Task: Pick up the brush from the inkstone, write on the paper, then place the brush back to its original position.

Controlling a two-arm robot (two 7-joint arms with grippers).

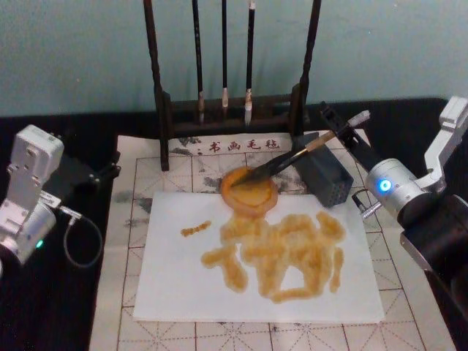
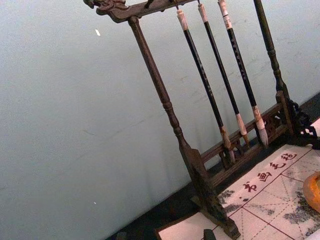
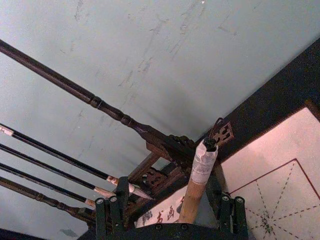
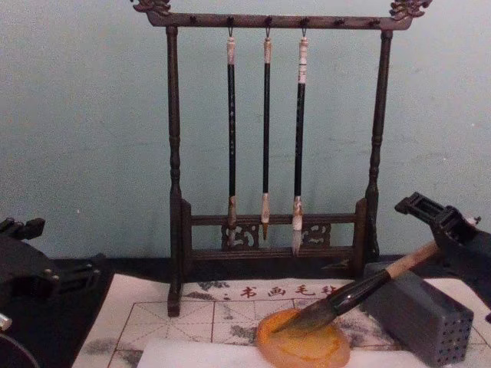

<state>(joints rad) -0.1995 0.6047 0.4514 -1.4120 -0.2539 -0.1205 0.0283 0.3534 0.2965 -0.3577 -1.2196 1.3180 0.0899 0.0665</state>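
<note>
Standing by the brush rack (image 1: 232,102), I can't see its top rail from the head view, where the picture's edge cuts off the posts and the three thin brushes (image 1: 224,51). In the chest view the near part of the inkstone (image 4: 303,345) and most of the paper (image 4: 199,354) in front of the rack run off the bottom edge. The right gripper (image 4: 443,227) beside the rack covers the upper end of the brush (image 4: 360,290), and its fingers are open, not gripping the shaft.
</note>
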